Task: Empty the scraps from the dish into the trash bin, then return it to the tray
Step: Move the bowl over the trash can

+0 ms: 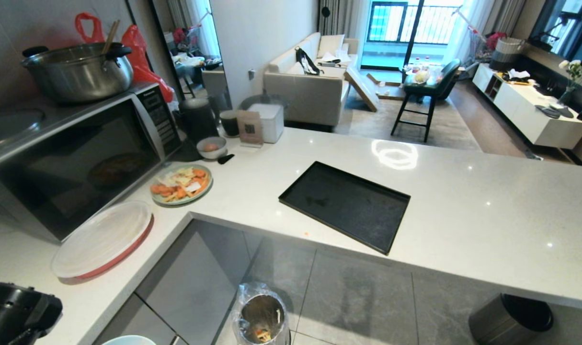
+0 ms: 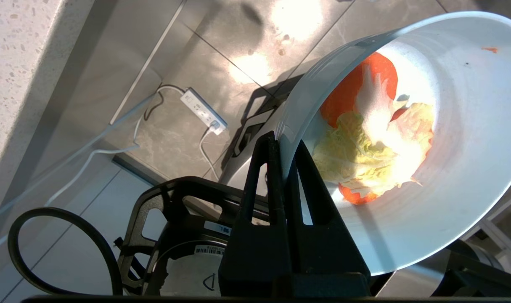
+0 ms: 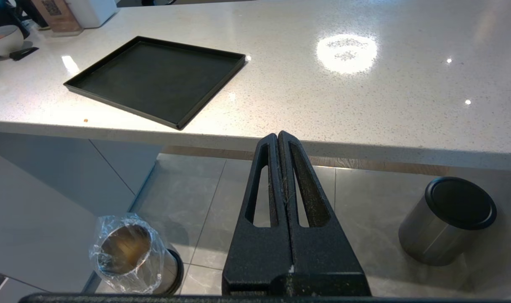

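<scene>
The dish (image 2: 448,168) was held tilted above the floor, its rim pinched between the closed fingers of the left gripper (image 2: 285,147), with the scraps (image 2: 373,147) inside. The lined trash bin (image 1: 262,316) stood on the floor below the counter (image 1: 463,201), where the tray (image 1: 346,205) lay. The right gripper (image 3: 279,139) was kept closed on nothing.

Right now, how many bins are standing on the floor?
2. A shiny steel bin with a plastic liner stands below the counter's corner; a darker bin with a black lid stands further right. Others may be hidden.
</scene>
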You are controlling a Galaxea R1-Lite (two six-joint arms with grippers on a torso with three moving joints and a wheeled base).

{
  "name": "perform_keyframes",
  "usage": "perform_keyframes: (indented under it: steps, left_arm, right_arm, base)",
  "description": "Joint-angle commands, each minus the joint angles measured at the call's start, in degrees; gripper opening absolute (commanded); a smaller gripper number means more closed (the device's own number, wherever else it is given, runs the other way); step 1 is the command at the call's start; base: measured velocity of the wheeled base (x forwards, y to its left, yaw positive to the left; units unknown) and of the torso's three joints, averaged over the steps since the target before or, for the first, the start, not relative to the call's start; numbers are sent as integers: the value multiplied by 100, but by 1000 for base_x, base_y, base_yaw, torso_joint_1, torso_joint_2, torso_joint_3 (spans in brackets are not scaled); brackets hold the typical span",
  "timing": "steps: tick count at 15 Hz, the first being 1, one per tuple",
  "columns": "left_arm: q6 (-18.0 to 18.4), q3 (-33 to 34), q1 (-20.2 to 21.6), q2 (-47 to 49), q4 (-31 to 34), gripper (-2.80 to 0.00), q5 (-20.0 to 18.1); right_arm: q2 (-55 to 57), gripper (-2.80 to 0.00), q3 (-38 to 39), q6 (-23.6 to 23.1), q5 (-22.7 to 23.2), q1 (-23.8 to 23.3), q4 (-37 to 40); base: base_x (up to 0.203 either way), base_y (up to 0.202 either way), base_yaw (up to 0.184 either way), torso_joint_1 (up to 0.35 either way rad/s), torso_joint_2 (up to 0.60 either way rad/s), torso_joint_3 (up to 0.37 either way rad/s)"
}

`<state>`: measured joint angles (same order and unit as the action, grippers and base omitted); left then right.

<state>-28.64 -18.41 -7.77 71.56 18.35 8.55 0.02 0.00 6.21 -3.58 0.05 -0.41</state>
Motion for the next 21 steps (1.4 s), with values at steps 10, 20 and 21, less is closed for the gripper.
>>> perform_keyframes:
  steps: [10,20,21]
  left_arm:
    - [-19,13,3,-10,2,-280,7]
    - [-19,13,3,-10,2,-280,7]
    - [-19,13,3,-10,2,-280,7]
  right_arm:
    - [-2,-280,0,3,-2,4,-3]
    - [-2,-280,0,3,-2,4,-3]
    - [-1,-280,0,3,-2,4,-3]
  base:
    - [0,0,0,0,0,0]
    - [0,0,0,0,0,0]
    - [0,0,0,0,0,0]
